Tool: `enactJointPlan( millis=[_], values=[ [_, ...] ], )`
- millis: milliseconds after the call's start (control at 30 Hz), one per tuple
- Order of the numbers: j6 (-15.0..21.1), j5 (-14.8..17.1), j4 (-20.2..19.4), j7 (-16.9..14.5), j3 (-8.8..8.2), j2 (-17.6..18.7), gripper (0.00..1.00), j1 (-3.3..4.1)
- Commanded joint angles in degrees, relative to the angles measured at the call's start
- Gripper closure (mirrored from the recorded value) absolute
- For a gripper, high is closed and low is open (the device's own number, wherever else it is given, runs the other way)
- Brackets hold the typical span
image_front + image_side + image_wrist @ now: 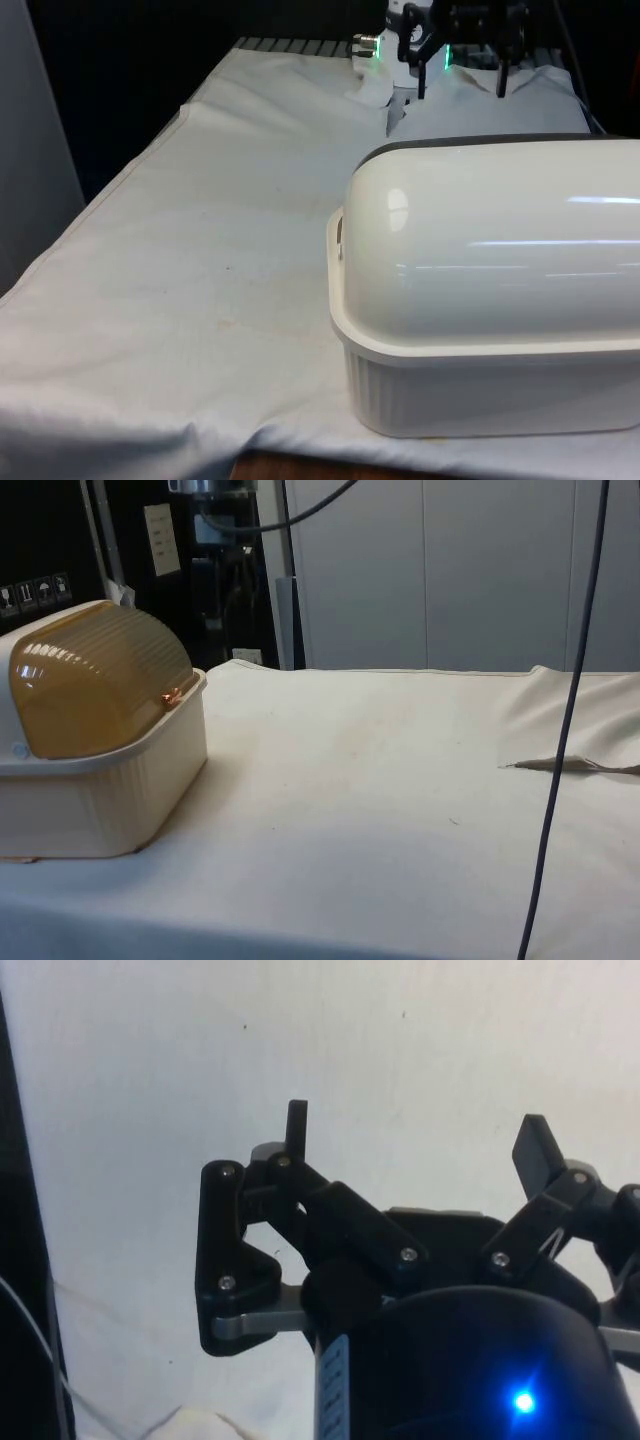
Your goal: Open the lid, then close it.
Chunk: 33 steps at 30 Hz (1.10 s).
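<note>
Cream bread box [490,330] sits at the table's near end, amber roll lid [95,685] shut, and my gripper [462,78] hangs fingers spread and empty over bare cloth [200,250] well behind it, so I must come forward toward its long axis.

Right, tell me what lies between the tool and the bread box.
Front view: only bare white cloth between the open tool and the closed bread box.
</note>
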Motion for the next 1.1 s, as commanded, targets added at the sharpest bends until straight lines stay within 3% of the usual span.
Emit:
enactJointPlan(
  millis=[0, 1000, 1067],
  values=[
    [1.2, -0.06, -0.23, -0.06, 0.06, 0.29, 0.0, 0.06],
    [10.89, 0.46, 0.74, -0.92, 0.46, 7.73, 0.0, -0.29],
    [11.29, 0.46, 0.92, -0.92, 0.46, 8.02, 0.04, -0.29]
  ],
)
